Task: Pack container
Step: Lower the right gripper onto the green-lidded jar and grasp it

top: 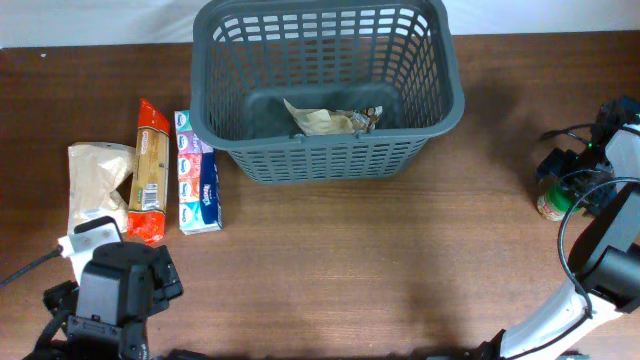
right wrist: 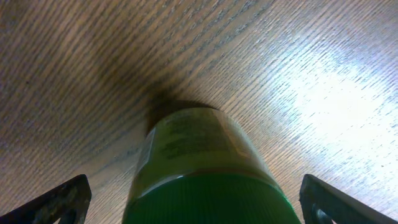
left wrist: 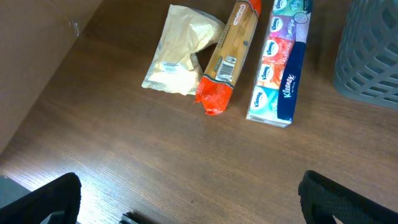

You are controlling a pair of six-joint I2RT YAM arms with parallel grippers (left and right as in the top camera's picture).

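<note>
You have one crumpled packet (top: pixel 325 121) in the container (top: pixel 330 160), upper middle of the overhead frame. The beige bag (top: pixel 92 185), pasta pack (top: pixel 150 170) and tissue pack (top: pixel 198 172) at left, and the green-lidded jar (right wrist: pixel 199 149) at the right edge, lie outside it. Your right gripper (right wrist: pixel 196 196) straddles the jar, fingers spread wide and apparently not touching it; your left gripper (left wrist: pixel 189 205) hangs spread and empty.

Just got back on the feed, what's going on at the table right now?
The right hand sits open around the green-lidded jar at far right, not gripping it. The left hand, also open, hovers above the table short of the pale pouch, pasta pack and tissue pack beside the basket. The basket holds one crumpled packet.
</note>
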